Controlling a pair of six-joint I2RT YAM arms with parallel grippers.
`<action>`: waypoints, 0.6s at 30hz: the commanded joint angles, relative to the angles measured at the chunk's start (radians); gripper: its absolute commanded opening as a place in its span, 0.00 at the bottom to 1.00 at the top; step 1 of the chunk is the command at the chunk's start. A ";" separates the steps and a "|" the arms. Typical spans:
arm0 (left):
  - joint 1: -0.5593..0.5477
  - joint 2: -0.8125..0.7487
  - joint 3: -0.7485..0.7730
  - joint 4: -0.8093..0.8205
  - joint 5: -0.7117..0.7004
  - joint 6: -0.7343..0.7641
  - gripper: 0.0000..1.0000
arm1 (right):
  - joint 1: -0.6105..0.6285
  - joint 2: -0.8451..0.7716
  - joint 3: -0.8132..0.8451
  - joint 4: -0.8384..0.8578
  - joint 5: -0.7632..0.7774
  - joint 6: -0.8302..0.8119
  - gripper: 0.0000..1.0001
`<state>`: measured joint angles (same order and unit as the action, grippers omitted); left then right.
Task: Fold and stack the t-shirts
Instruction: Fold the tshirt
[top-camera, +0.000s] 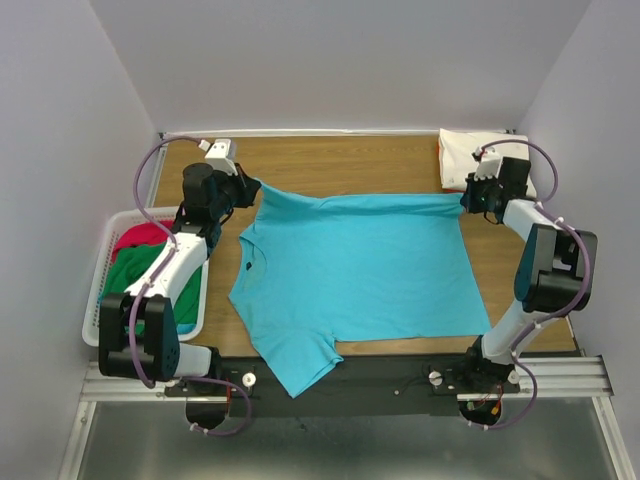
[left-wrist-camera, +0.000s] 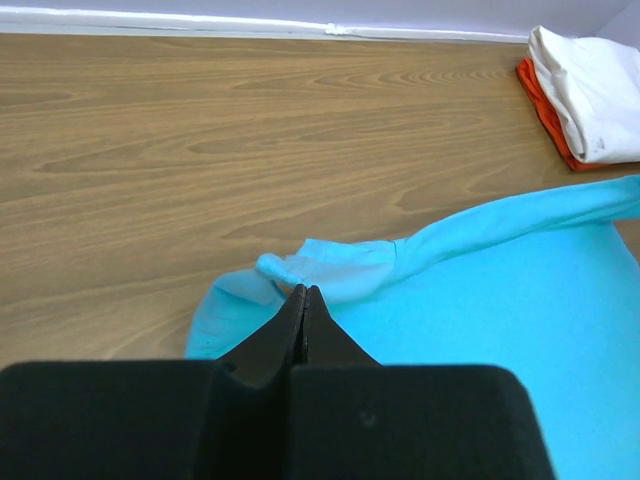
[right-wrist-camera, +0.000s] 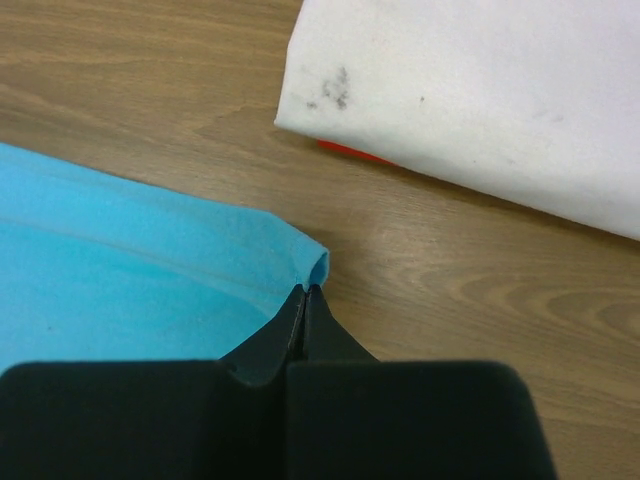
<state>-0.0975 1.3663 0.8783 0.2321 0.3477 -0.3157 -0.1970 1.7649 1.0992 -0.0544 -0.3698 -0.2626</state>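
Pinching turquoise tee (top-camera: 350, 265), left claw (left-wrist-camera: 303, 292) and right claw (right-wrist-camera: 304, 290) both clamped on it, cream tee (right-wrist-camera: 480, 90) nearby, basket (top-camera: 195, 305) at left

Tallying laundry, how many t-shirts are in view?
5: blue shirt spread on the table; white shirt atop orange shirt, far right corner; red shirt and green shirt in the left basket, where more may hide.

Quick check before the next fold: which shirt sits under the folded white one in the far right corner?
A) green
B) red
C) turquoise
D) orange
D: in the left wrist view, the edge of an orange shirt peeks out from beneath the white shirt.
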 joint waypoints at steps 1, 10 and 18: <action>0.007 -0.065 -0.038 -0.030 0.016 -0.006 0.00 | -0.022 -0.045 -0.016 0.018 -0.029 -0.003 0.01; 0.007 -0.153 -0.113 -0.066 -0.003 -0.005 0.00 | -0.042 -0.081 -0.047 0.016 -0.047 -0.013 0.00; 0.009 -0.174 -0.125 -0.112 -0.053 0.000 0.00 | -0.044 -0.154 -0.117 0.013 -0.087 -0.041 0.00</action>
<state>-0.0971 1.2266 0.7589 0.1501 0.3347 -0.3195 -0.2317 1.6676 1.0157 -0.0528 -0.4156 -0.2764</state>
